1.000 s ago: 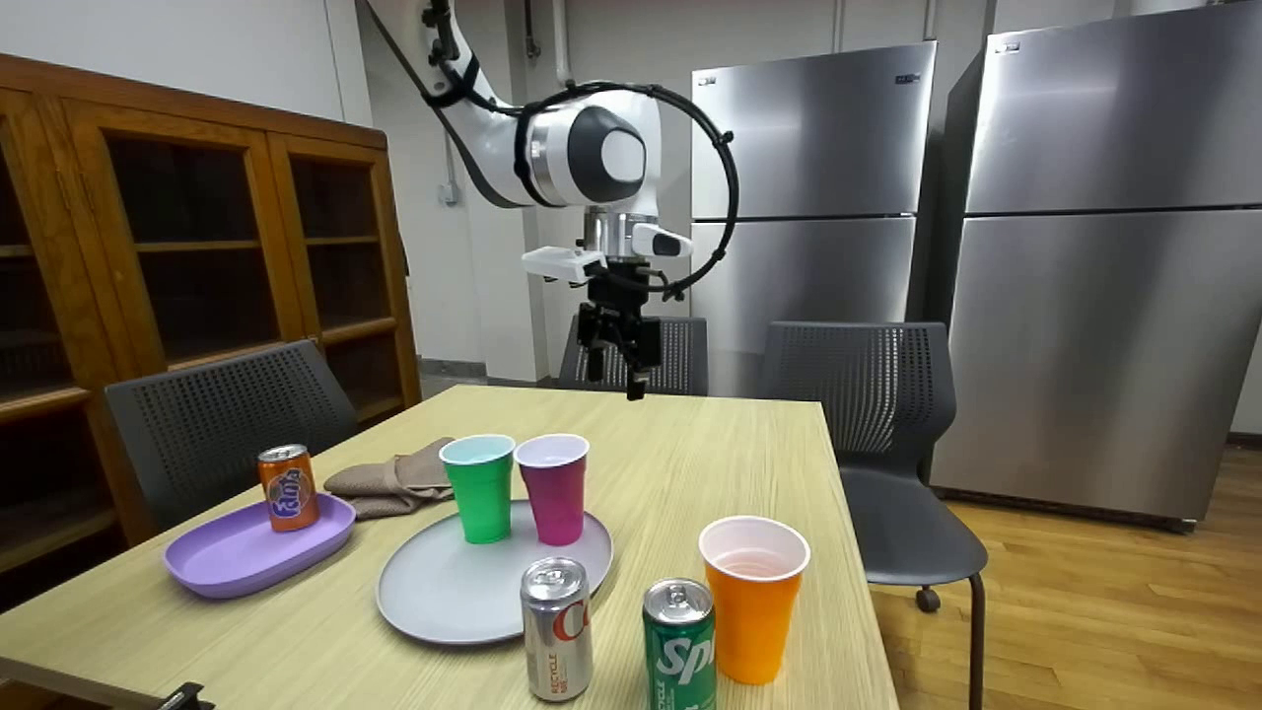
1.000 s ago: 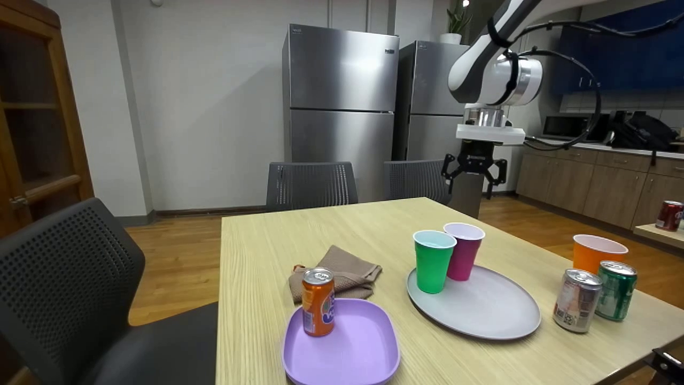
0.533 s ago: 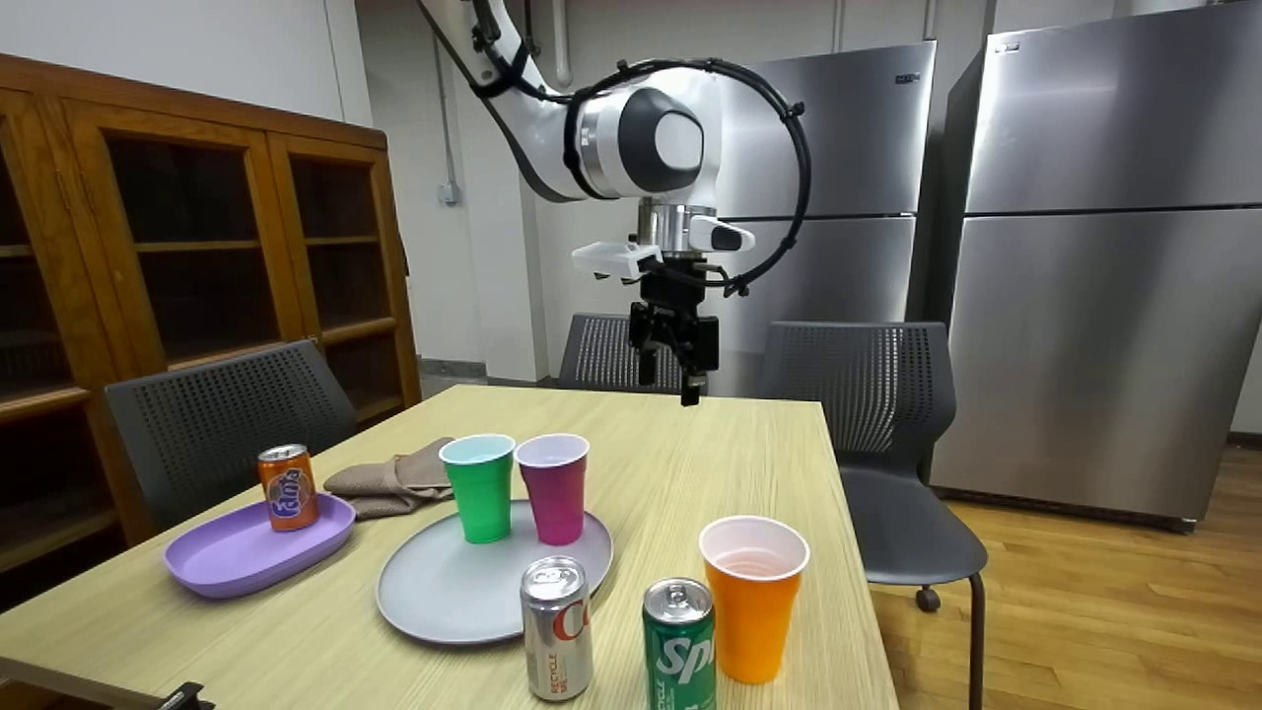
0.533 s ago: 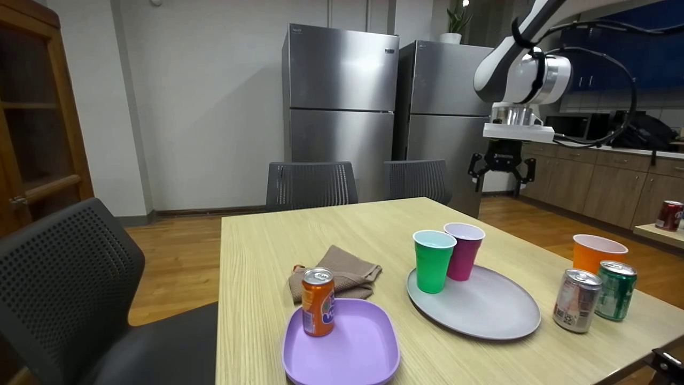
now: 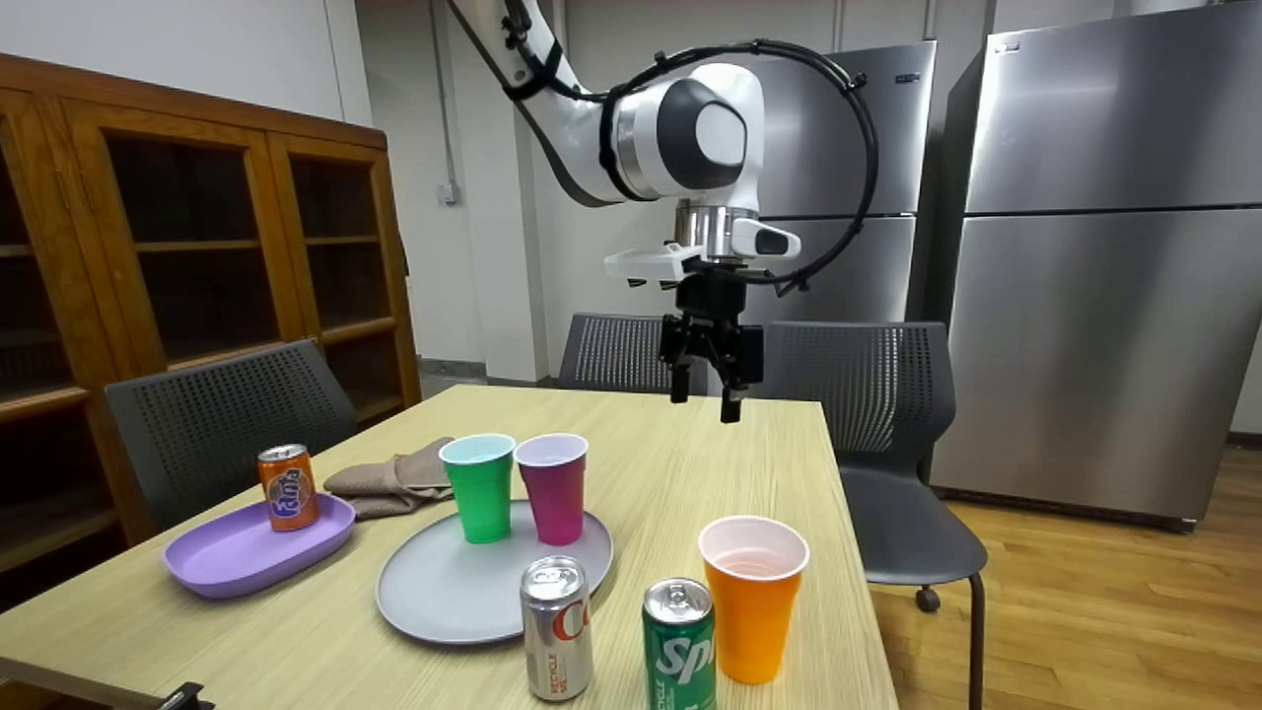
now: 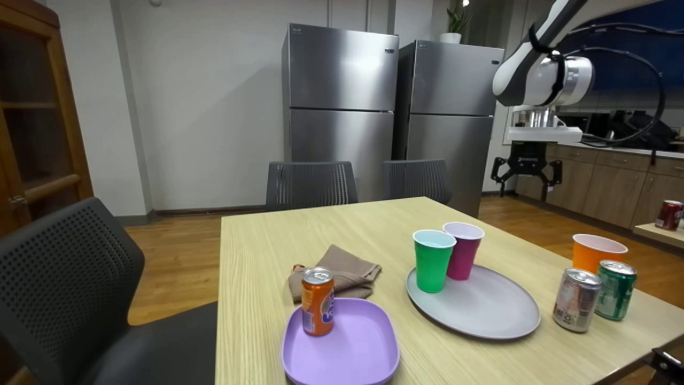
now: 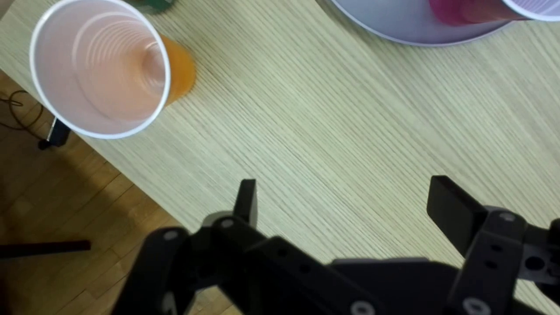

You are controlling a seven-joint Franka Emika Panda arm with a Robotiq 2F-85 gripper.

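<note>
My gripper [image 5: 705,399] is open and empty, pointing down above the table. It also shows in an exterior view [image 6: 523,191] and in the wrist view [image 7: 343,192], with bare wood between its fingers. The orange cup [image 7: 179,70] stands upright at the wrist view's upper left; a green Sprite can [image 5: 680,651] and a silver can [image 5: 557,641] stand beside it. A green cup [image 5: 483,503] and a magenta cup [image 5: 554,498] stand on a grey plate [image 5: 444,592]. An orange Fanta can [image 6: 318,310] stands on a purple plate [image 6: 363,342]. The gripper touches none of them.
A brown cloth [image 6: 347,267] lies by the purple plate on the wooden table [image 6: 267,256]. Dark chairs [image 5: 853,385] stand around the table. A wooden cabinet [image 5: 197,237] and steel fridges [image 5: 1114,296] stand beyond. A red can [image 6: 669,215] sits on a side shelf.
The arm and open gripper have moved to the right in both exterior views, and the gripper is at the same height at the end. The cups, cans, plates and cloth have not moved.
</note>
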